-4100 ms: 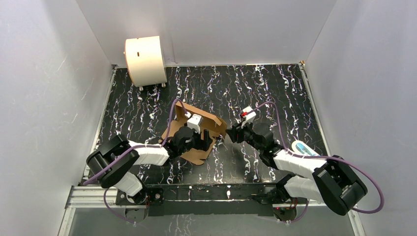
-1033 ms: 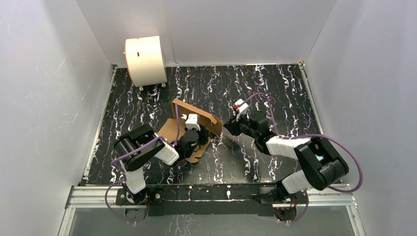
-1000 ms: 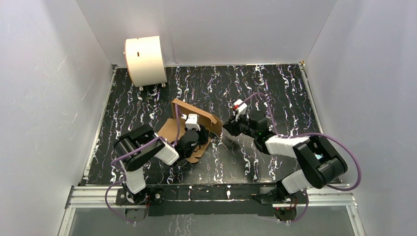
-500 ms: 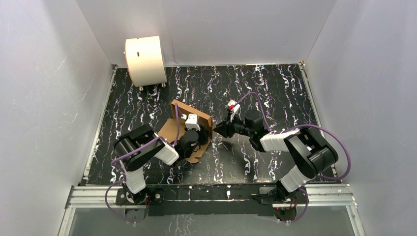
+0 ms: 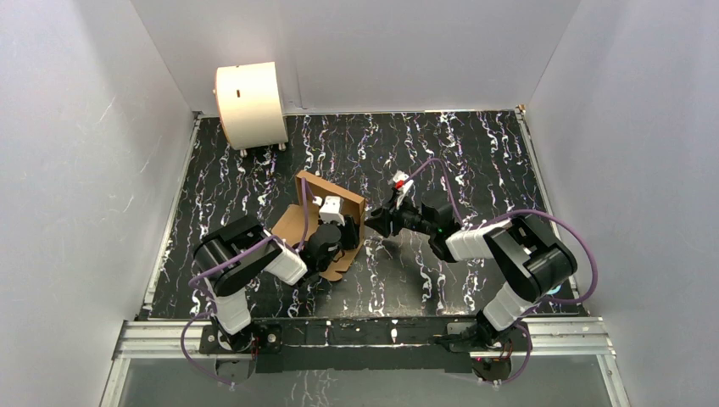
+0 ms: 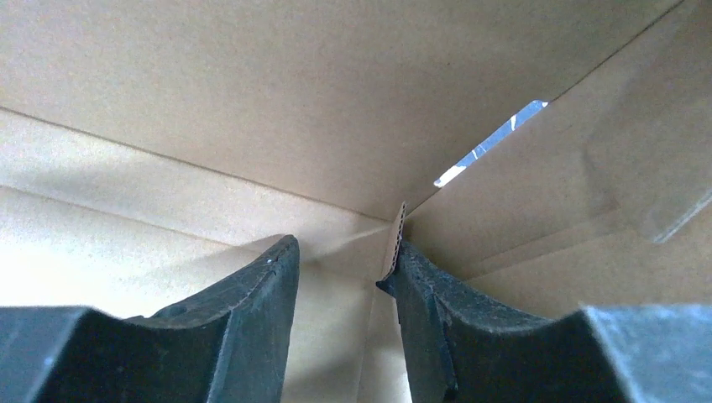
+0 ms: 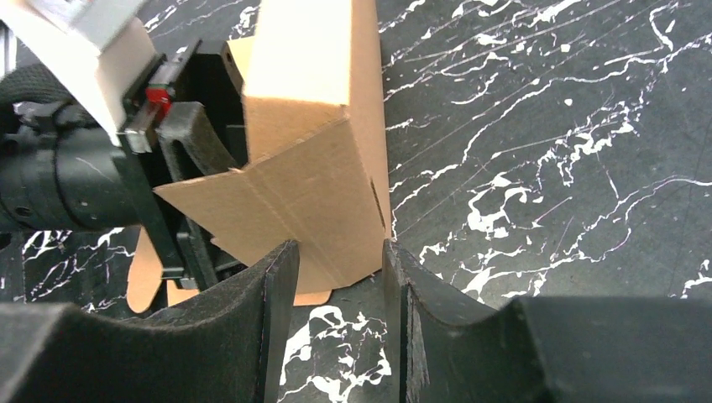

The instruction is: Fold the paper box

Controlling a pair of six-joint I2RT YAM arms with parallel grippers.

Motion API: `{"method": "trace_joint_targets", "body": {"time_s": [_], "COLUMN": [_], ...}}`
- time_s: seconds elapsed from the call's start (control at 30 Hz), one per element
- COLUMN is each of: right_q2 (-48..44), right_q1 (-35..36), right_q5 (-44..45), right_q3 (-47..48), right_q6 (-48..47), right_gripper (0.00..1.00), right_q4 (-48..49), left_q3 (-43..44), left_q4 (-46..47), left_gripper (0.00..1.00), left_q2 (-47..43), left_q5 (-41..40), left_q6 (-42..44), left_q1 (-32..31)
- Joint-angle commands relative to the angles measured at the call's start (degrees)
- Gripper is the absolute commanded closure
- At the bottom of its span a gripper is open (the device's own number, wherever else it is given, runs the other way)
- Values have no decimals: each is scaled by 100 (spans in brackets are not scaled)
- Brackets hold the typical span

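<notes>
The paper box (image 5: 291, 227) sits on the black table (image 5: 475, 161), a little left of the middle and close to the arms. It is only half made: one flat part lies down and some walls stand up. The left claw (image 6: 344, 260) is down inside the box. Its two fingers are partly open and hold nothing. In the left wrist view a thin cardboard edge (image 6: 395, 239) stands just beside the inner side of one finger (image 6: 428, 319), and the other finger is clear of it. This claw looks to be there to work that thin edge at the inner corner of the box. The right claw (image 7: 338, 256) is at the other side of the box. It is partly open too, and the low corner of the standing side wall (image 7: 311, 193) sits in the gap of its fingers. The views do not show if the fingers touch it, and nothing is pinched. It seems placed there to push that wall up straight against the left claw inside. A small slot (image 6: 491, 143) shows at the fold, likely for a tab. The white round drum (image 5: 250, 106) is far off in the back corner, out of the way
</notes>
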Motion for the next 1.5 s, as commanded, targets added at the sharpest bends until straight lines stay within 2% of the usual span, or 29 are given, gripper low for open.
{"method": "trace_joint_targets", "body": {"time_s": [0.0, 0.43, 0.67, 0.87, 1.2, 1.47], "right_q2": [240, 384, 128, 13, 17, 312], "right_q1": [28, 66, 76, 131, 387, 687], "right_q5": [11, -101, -33, -65, -24, 531], "right_q3": [48, 6, -248, -330, -345, -271], "right_q6": [66, 58, 42, 58, 93, 208], "right_gripper": [50, 50, 49, 48, 46, 37], "right_q4": [662, 755, 626, 520, 501, 972], "left_q3": [-196, -475, -652, -802, -705, -591], "left_q4": [-363, -495, -1194, -1774, -2145, -2112], "left_gripper": [56, 53, 51, 49, 63, 66], "left_q2": [-357, -1061, -1888, -2176, -1804, -1522], "left_q5": [124, 150, -36, 35, 247, 464], "left_q6": [112, 190, 119, -101, -600, -717], "left_q1": [37, 36, 42, 68, 148, 152]}}
